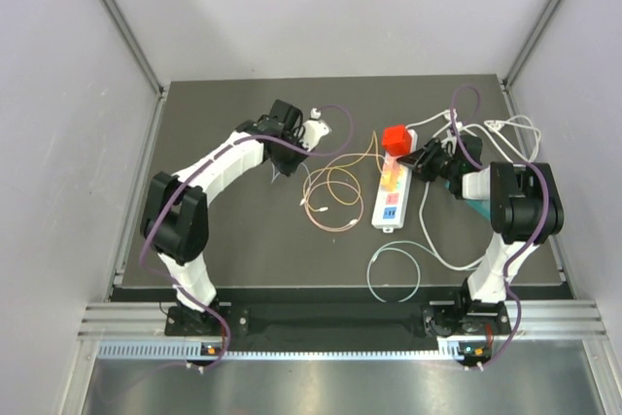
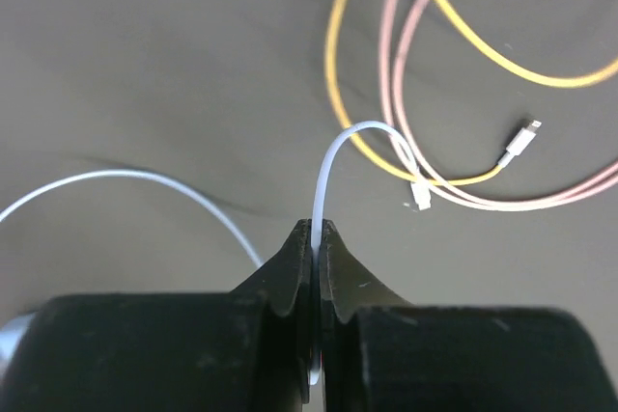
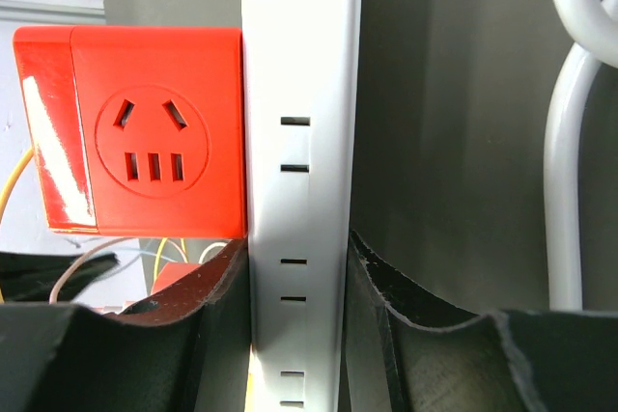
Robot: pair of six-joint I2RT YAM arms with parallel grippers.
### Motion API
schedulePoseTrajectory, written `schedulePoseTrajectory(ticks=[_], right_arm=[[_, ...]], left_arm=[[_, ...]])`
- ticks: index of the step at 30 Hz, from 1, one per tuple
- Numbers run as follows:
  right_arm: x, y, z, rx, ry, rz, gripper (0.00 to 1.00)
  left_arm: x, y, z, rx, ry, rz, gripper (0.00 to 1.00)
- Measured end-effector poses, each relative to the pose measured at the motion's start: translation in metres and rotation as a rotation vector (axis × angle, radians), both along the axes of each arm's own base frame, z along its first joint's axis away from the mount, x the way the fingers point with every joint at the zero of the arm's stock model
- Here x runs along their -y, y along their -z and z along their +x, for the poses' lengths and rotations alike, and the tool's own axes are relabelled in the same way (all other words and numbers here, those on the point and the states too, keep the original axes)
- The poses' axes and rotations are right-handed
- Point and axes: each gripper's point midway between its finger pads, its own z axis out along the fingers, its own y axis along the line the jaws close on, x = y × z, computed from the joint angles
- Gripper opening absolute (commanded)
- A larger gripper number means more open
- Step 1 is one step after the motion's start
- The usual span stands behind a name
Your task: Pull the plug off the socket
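A white power strip [image 1: 391, 193] lies on the dark table right of centre, with a red cube adapter [image 1: 396, 137] plugged into its far end. My right gripper [image 1: 422, 158] is shut on the strip's far end. In the right wrist view the jaws [image 3: 297, 243] press both sides of the strip [image 3: 299, 94], with the red adapter [image 3: 145, 156] just left of them. My left gripper [image 1: 307, 135] is off to the left of the strip, apart from it. It is shut [image 2: 316, 229] on a thin white cable [image 2: 333, 156] that arches away over the table.
Looped yellow [image 1: 340, 177] and pink [image 1: 326, 211] charging cables lie between the arms; the yellow one's white connector tip shows in the left wrist view. Thick white cords [image 1: 496, 133] trail at the right, and one [image 1: 408, 255] curls toward the front. Grey walls enclose the table.
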Motion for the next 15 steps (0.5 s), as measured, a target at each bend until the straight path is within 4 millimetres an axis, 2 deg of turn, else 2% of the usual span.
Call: schedulePoseTrajectory(ticks=[4,7,9,11,13,15], right_arm=[[0.002,0.0,0.0,0.0,0.004,0.0,0.0],[0.003,0.0,0.0,-0.001,0.005,-0.001,0.0],[0.003,0.001,0.0,-0.001,0.007,-0.003,0.0],[0.004,0.001,0.001,-0.002,0.008,-0.002,0.0],[0.004,0.001,0.001,-0.002,0.008,-0.003,0.0],[0.004,0.001,0.001,-0.001,0.008,-0.003,0.0]], left_arm=[[-0.003,-0.025,0.015,0.065,-0.074,-0.056,0.0],[-0.012,-0.067,0.025,0.118,-0.16,-0.259,0.0],[-0.042,-0.112,0.039,0.201,-0.271,-0.453,0.0],[-0.09,-0.158,0.053,0.312,-0.402,-0.616,0.0],[-0.135,-0.189,0.06,0.411,-0.519,-0.697,0.0],[-0.161,-0.208,0.066,0.48,-0.609,-0.735,0.0]])
